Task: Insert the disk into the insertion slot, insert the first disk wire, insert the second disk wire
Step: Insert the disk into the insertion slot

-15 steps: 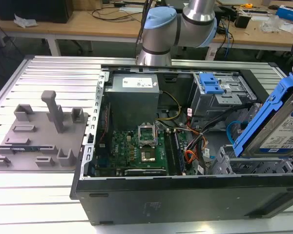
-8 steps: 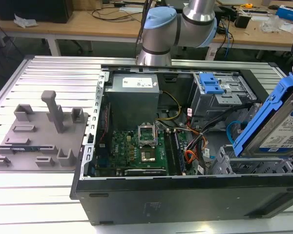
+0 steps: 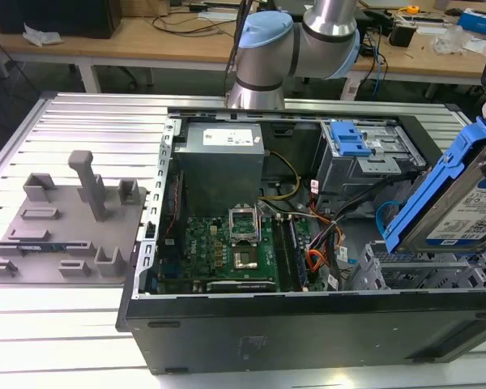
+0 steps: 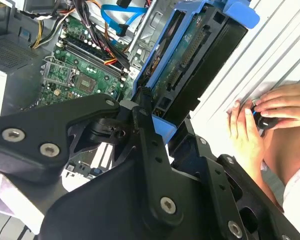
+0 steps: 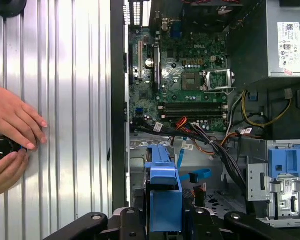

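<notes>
Disk [image 3: 462,198] is hanging tilted just above the slot [image 3: 421,271], its lower edge sitting near the cage's upper rim, seemingly apart from it. Gripper [image 4: 162,120] fingers [image 4: 142,112] are clamping the disk's blue carrier at one end. Slot's mouth is lying open beneath. Second wire [image 3: 382,219] is looping just beside the slot on its motherboard [image 3: 235,243] side, close to the disk's lower corner. First wire [image 3: 320,255] is running between slot and motherboard. Case wall [image 3: 308,312] is bordering the slot's near edge in the exterior view. A person's hands [image 5: 12,122] are resting on the ribbed table [image 5: 70,100] beyond that wall, well apart from the slot.
</notes>
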Robot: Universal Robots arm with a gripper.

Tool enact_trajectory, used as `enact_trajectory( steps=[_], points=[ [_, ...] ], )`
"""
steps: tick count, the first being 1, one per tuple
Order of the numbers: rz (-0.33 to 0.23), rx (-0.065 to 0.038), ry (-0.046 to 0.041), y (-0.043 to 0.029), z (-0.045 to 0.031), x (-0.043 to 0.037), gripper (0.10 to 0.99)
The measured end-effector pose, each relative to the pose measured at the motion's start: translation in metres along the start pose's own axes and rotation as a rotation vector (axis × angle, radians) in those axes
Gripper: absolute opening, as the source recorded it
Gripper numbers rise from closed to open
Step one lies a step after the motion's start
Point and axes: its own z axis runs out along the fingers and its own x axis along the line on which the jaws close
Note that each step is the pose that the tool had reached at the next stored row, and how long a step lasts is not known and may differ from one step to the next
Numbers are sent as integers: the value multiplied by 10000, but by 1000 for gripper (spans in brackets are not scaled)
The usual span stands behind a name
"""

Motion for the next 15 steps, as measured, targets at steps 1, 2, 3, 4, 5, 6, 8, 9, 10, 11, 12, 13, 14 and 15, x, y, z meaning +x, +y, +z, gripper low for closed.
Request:
enact_trajectory(
  steps=[1,2,3,4,5,6,8,9,10,11,12,13,14,15],
  points=[
    [0,-1,1,0,-1,0,365],
    [0,-1,1,0,-1,0,365],
    [0,0,-1,0,0,0,365],
    [-1,5,-7,-1,-1,0,365],
    [-3,14,-9,-1,-1,0,365],
    [-4,28,-12,-1,0,0,365],
    [-4,78,-13,0,0,1,365],
    [-5,117,-13,1,-1,1,365],
    [-8,152,-18,2,-1,0,365],
    [-16,212,-36,1,0,0,365],
    [-23,247,-48,1,-1,0,365],
    [-29,270,-57,1,-1,0,365],
    [-31,275,-61,0,-1,0,365],
    [-31,276,-62,1,0,0,365]
  ],
)
